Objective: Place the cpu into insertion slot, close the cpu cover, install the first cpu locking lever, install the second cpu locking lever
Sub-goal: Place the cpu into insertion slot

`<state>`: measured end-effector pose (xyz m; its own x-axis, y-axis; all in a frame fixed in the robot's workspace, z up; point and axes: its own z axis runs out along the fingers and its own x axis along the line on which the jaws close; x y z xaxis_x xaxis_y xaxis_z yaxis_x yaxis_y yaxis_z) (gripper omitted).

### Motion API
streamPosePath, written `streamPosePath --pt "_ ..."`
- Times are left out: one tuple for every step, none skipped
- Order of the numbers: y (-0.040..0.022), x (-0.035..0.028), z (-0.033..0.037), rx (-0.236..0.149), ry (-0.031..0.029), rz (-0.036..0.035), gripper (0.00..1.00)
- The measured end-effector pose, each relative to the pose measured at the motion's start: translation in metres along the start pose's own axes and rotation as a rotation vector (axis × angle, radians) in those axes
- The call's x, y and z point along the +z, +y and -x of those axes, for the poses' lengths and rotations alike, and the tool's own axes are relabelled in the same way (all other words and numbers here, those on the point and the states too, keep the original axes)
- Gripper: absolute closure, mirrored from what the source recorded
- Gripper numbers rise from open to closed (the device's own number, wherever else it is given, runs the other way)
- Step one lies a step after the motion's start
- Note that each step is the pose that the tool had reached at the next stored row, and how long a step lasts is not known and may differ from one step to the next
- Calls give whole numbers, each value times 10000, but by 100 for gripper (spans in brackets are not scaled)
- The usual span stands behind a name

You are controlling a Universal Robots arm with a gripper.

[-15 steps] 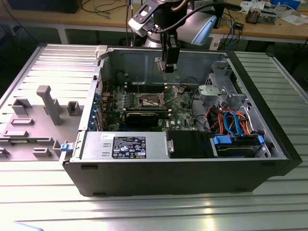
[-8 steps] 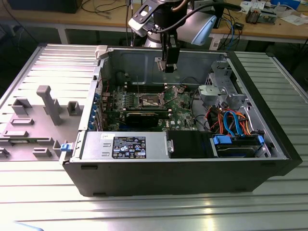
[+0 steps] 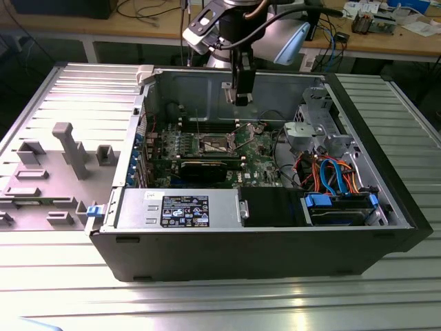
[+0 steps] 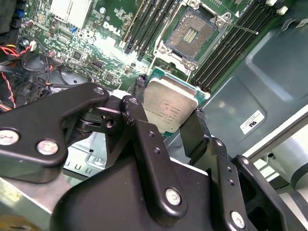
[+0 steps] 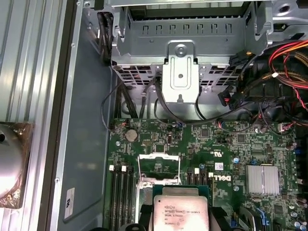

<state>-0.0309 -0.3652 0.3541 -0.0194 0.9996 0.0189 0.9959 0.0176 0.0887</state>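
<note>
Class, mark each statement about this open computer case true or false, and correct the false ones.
1. The gripper is shut on the flat square silver-grey cpu. True.
2. The cpu sits in the square silver-rimmed insertion slot. False: the slot is empty; the gripper holds the cpu apart from it.
3. The green circuit board lies inside the black computer case. True.
4. Every cable is white. False: red and orange cables show.

Even overhead light is brightening the ribbed table (image 3: 220, 303) in the exterior view, leaving the computer case (image 3: 262, 255) interior shaded. In the second wrist view, glare is washing the motherboard (image 4: 113, 45) and the cpu (image 4: 168, 106) is gleaming.
</note>
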Motion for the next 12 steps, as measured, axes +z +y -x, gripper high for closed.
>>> streamPosePath --pt "-1 5 0 74 -7 1 46" --pt "-1 9 0 161 -15 3 46" --pt "-1 13 0 253 -23 4 46" --pt "-2 17 1 365 -33 6 46" --pt "-2 23 1 498 -45 9 46" --pt "-3 26 1 585 -52 11 46" --pt "-3 28 1 641 -58 11 46" --pt "-3 30 1 735 -67 13 46" --pt "-3 30 1 798 -72 14 46" --pt "-3 31 1 809 -72 15 46" --pt "-3 31 1 814 -72 15 46" --pt "-3 31 1 814 -73 15 46"
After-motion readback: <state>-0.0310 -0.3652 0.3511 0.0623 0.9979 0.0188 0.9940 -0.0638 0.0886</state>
